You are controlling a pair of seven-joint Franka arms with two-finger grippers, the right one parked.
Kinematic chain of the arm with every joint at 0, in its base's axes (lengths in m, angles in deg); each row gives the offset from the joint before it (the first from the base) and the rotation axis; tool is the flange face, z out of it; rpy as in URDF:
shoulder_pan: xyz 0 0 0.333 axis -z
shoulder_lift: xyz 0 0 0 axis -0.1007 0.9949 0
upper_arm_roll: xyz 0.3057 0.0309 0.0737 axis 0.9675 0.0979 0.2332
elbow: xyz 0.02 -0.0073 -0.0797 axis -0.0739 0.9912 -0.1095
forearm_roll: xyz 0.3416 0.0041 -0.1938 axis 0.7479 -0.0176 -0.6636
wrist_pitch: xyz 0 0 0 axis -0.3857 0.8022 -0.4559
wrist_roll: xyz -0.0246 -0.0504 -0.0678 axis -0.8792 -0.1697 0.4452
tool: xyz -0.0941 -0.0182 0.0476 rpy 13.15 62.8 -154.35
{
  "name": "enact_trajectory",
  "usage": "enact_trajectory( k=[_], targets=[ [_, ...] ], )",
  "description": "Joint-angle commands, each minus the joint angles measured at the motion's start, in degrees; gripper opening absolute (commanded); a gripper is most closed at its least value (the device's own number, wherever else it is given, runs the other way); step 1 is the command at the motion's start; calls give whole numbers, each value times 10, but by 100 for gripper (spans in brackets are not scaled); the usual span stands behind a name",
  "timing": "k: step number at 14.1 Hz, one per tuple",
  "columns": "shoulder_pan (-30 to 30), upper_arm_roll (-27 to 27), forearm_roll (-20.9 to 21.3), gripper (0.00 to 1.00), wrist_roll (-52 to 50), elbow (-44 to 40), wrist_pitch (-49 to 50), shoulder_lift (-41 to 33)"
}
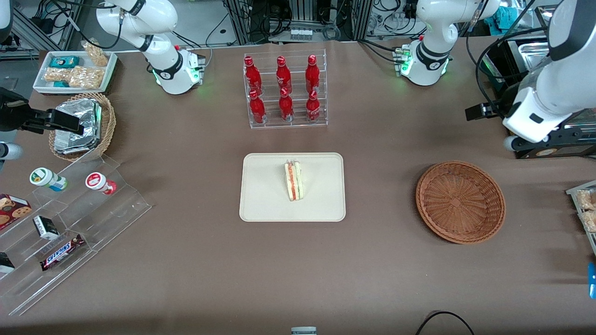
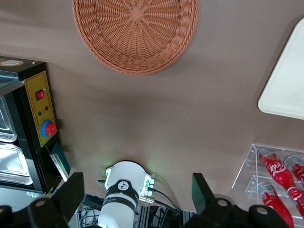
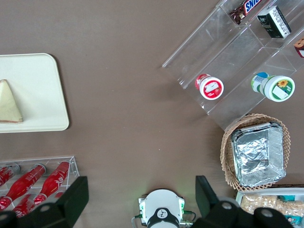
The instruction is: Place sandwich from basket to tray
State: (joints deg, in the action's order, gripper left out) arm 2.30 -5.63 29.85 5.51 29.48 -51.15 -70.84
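Brown paper-covered bench (image 1: 186, 260) in a lab with cable clutter along its back edge. From the front view, the sandwich (image 1: 294, 180) sits on the tray (image 1: 260, 204), roughly in the middle and a bit toward the working arm's end, lying on its side with the red and green filling showing. The basket (image 1: 460, 201) is empty, well apart from the tray toward the working arm's end of the bench. So to me the job looks still to be done. The working arm is pulled up and back near that end's edge, and its gripper (image 1: 484, 112) hangs clear above the bench, nearer the back edge than the basket. A clear rack of red bottles (image 1: 285, 93) stands between the tray and the back edge.

Left wrist view: camera looks down at a slant, so the wrist points at the bench. The jaws are spread wide with nothing between them. You can see the basket (image 2: 136, 33), a corner of the tray (image 2: 285, 90) and a few bottles (image 2: 278, 173).

Right wrist view: the sandwich (image 3: 9, 102) lies flat on the tray (image 3: 42, 95), well inside the rim.

What could go wrong? Not much, honestly. If the arm swings low on its way to the tray it could clip the basket rim or the control box (image 2: 35, 123) beside it. The sandwich itself looks stable.
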Motion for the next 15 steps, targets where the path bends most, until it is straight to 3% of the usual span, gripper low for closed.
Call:
enact_trajectory(
  k=[1,6,12,15],
  targets=[
    [-5,-6,9,100,-13,-21,-3,6],
    [-7,-5,34,100,-15,-19,48,7],
    [-15,-4,9,100,-15,87,-96,-55],
    [-28,-4,-2,100,-13,89,-121,-56]
  ],
)
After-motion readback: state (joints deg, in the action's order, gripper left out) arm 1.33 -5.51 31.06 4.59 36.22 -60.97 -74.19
